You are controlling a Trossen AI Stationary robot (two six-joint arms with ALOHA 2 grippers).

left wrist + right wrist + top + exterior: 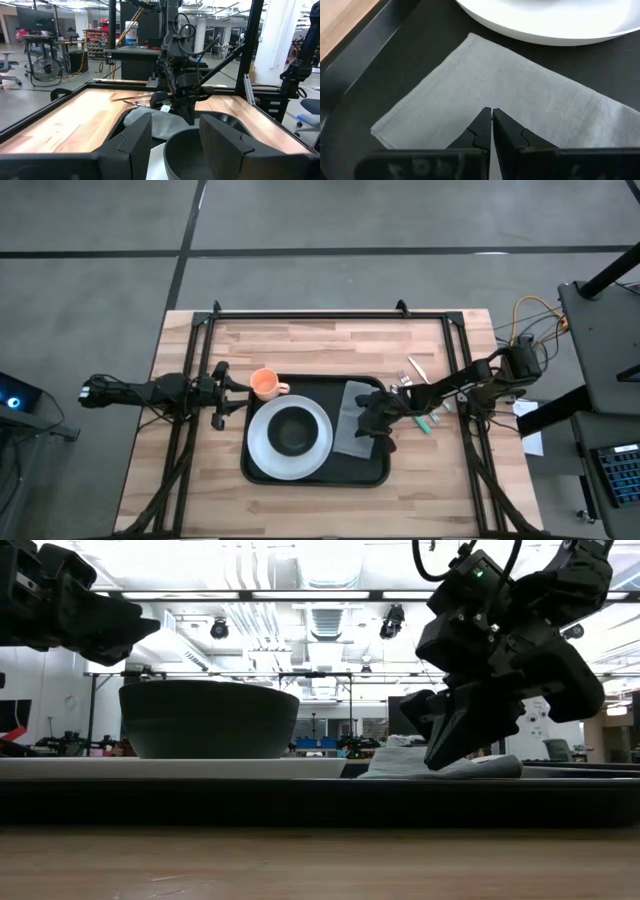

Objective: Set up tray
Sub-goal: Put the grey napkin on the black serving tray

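The tray [262,470] lies under the right tool [374,418], tips shut.

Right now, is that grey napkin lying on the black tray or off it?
On it. The grey napkin lies flat on the tray beside the white plate, under the shut right gripper.

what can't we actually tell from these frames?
- High view: items on the table beside the tray, near the right arm, are partly hidden by it.
- Right wrist view: whether the shut right pincer touches the napkin; its own fingers cover the contact.
- Low view: the bowl's contents, hidden by its wall.
- Left wrist view: the orange cup is out of frame.
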